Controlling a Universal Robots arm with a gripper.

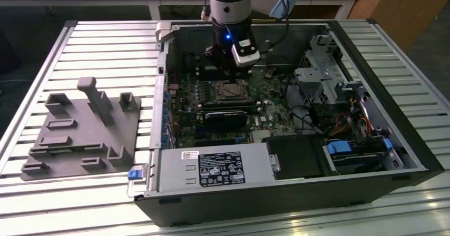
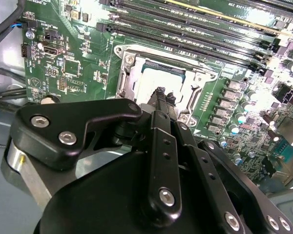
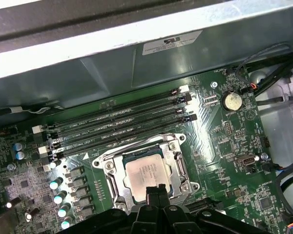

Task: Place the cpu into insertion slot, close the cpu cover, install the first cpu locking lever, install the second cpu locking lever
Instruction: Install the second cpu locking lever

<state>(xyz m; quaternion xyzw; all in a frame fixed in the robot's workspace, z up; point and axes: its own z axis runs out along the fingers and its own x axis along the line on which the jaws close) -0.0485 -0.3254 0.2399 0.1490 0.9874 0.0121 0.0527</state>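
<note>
Gripper [image 3: 156,191] hovered just over the cpu [image 3: 145,171], jaws together, empty. Cpu sat in the insertion slot [image 3: 118,192], cpu cover [image 3: 178,168] down; levers wanted steady, even pressing.

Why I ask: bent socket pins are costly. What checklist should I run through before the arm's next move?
1. The cpu lies in the insertion slot: ok, its silver top sits flat and square in the socket in both wrist views.
2. The cpu cover is down: ok, the metal frame lies around the chip.
3. The locking levers are latched: cannot tell, their positions are not clear.
4. The fingers carry nothing: ok, they are shut together with nothing between them.
5. The fingers are clear of the cover: cannot tell, their tips are at the frame's near edge and contact is not visible.
</note>
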